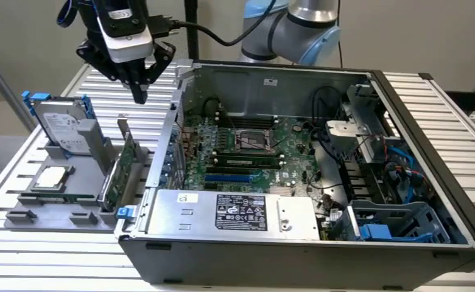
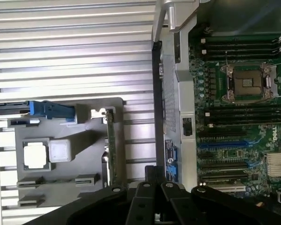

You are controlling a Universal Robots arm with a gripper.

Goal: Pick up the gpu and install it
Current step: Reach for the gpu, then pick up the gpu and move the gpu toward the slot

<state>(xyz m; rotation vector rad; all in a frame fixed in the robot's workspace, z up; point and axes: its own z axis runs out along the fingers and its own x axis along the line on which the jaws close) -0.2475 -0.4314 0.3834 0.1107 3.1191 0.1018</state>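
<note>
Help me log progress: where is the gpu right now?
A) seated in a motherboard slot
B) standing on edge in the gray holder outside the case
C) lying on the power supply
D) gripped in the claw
B: the gpu stands on edge in the gray holder, the claw hovering above it.

Thin green gpu card [image 2: 111,140] upright on edge in grey plastic holder [image 2: 82,136], near square silver processor chip [image 2: 36,154]. Beside holder, open grey computer case [image 2: 178,89] with green motherboard [image 2: 234,140]. Black gripper [image 2: 155,190] over gap between them, clear of card.
</note>
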